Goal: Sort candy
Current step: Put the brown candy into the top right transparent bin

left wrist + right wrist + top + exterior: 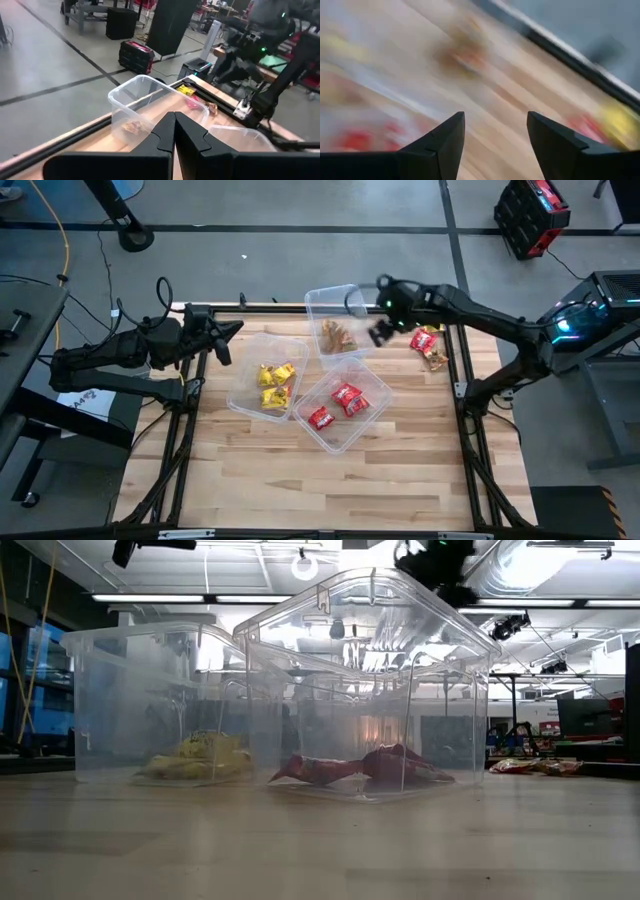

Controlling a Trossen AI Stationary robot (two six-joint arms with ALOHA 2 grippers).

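Three clear tubs stand mid-table in the high view. One holds yellow candy (274, 385), one red candy (340, 404), and the far one brown-gold candy (338, 337). A small loose pile of candy (429, 345) lies on the wood by the right edge. My right gripper (383, 328) hovers open and empty between the far tub and that pile; its wrist view is blurred with an empty gap (496, 145). My left gripper (228, 340) is shut and empty, raised at the table's far left, beside the yellow tub (174, 131).
The tubs crowd the middle and far part of the wooden table (300, 480); its near half is bare wood. Black frame rails (462, 380) run along the table's sides. In the low view the tub walls (370, 690) fill the middle.
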